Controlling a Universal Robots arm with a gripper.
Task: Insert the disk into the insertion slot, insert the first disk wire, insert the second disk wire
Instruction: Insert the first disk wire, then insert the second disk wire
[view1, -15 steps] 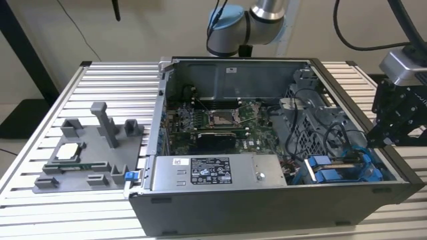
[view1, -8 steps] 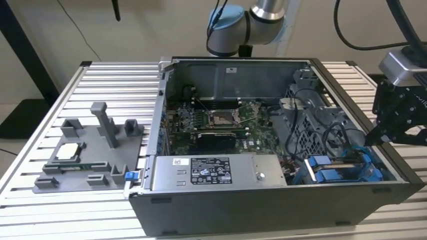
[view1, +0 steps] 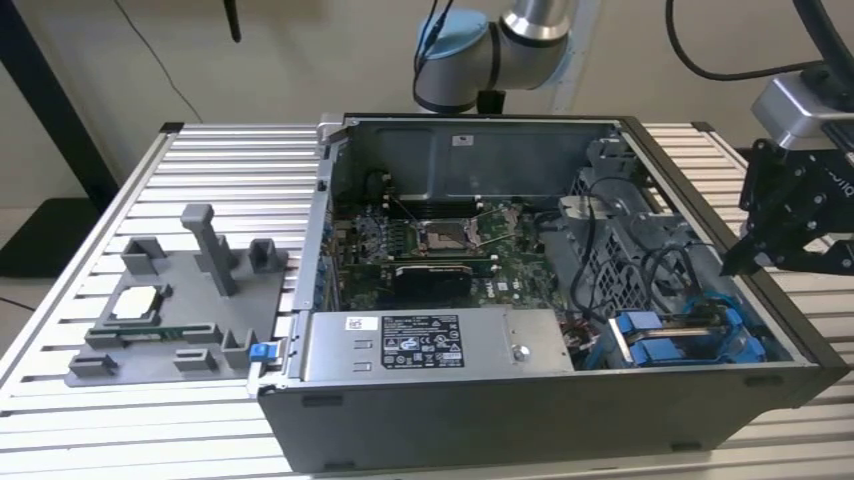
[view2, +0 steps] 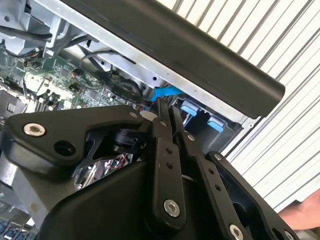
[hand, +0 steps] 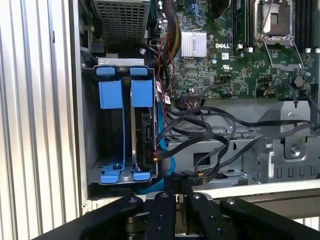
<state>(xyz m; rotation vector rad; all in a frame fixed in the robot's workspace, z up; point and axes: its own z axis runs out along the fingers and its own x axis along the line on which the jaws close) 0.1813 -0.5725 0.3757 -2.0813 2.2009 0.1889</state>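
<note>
Two blue carriers stood in the insertion slot (hand: 120, 130) at the case's (view1: 534, 420) front corner, the disk (hand: 145, 130) apparently seated; our gripper (view2: 164, 111) hung above, fingers pinched together, holding nothing we saw; we judged wire work in hand, needing a grip on a connector

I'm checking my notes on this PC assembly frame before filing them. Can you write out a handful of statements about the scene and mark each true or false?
1. The computer case lies open on a slatted metal table. True.
2. The gripper hangs over the grey parts fixture at the exterior view's left. False: it is at the case's side toward the exterior view's right, near the drive cage.
3. The fingers are closed together. True.
4. The disk in its blue carrier sits in the insertion slot. True.
5. The power-supply box lies outside the case, on the table. False: it is mounted inside the case, along its near wall.
</note>
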